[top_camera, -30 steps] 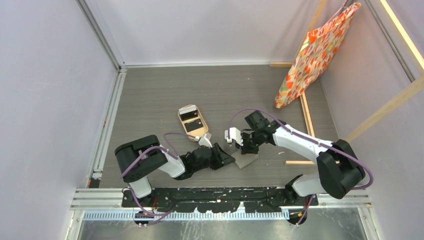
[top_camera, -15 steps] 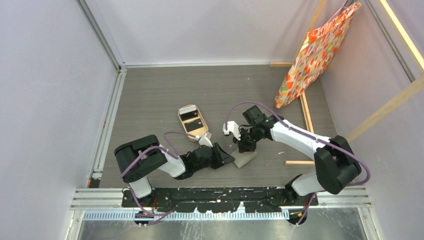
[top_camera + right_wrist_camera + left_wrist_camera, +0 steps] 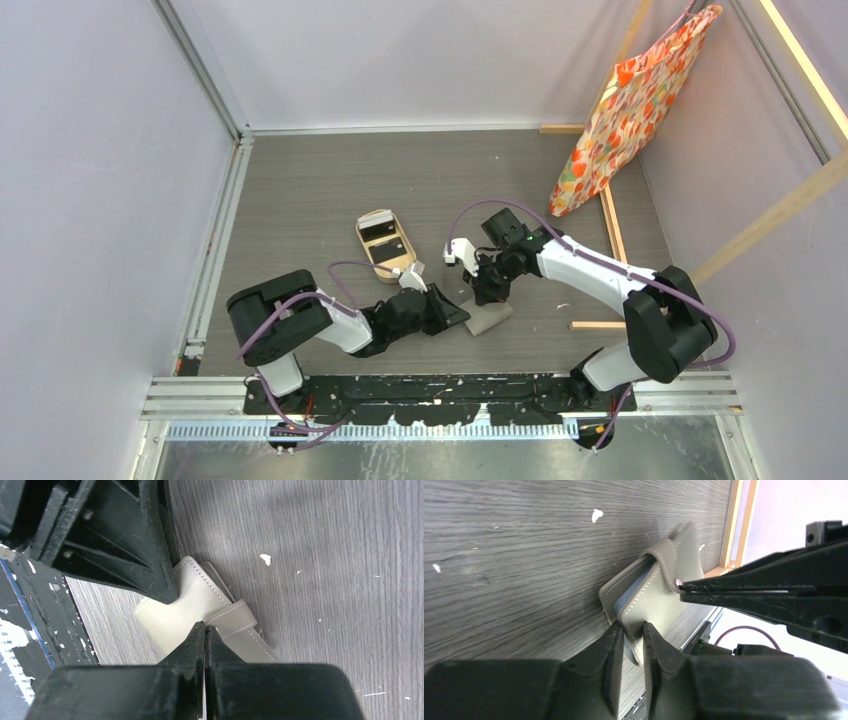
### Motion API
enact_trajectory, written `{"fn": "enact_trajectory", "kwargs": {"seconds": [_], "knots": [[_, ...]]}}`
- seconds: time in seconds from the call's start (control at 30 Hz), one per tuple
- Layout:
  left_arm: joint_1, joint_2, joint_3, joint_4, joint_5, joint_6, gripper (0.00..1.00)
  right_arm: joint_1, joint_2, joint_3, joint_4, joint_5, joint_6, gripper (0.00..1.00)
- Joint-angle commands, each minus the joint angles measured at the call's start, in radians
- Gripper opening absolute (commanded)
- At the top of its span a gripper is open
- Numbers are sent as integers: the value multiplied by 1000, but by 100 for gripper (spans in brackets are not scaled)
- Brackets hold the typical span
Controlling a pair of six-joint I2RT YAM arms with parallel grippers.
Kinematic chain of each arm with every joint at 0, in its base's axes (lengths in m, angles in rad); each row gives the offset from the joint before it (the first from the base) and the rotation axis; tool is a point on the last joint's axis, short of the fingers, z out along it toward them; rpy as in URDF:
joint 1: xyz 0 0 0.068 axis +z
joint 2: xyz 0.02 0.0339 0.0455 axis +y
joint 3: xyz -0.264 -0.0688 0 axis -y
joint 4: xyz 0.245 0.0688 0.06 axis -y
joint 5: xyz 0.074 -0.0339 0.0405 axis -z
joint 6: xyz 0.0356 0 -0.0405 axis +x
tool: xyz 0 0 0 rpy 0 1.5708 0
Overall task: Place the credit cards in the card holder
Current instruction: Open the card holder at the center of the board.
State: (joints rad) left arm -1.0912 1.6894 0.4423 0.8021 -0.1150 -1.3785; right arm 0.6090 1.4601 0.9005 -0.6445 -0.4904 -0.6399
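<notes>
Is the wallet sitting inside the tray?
No, the wallet lies on the table, apart from the tray.

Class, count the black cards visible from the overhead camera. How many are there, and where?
2. Both lie in the tan tray: one black card at its far end, the other at its near end. More may be hidden inside the card holder.

Grey-beige card holder (image 3: 487, 320), grey wood-grain table (image 3: 300, 190) — tan tray (image 3: 376, 213) — orange, red and green patterned bag (image 3: 625, 105)
</notes>
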Motion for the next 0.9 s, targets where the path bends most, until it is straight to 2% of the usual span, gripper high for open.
{"fn": "enact_trajectory", "kwargs": {"seconds": [0.0,0.13,0.5,0.7,0.87], "knots": [[-5,34,27,26,-29,11,16,9,3,38,13,-22,26,1],[-4,29,33,17,-32,36,1,10,7,40,14,-6,27,1],[-4,-100,127,-375,-4,257,0,-15,-41,73,52,71,103,1],[26,-89,137,-410,71,281,0,-55,-67,67,108,134,161,1],[49,-77,126,-331,146,311,0,-72,-65,58,116,127,166,1]]}}
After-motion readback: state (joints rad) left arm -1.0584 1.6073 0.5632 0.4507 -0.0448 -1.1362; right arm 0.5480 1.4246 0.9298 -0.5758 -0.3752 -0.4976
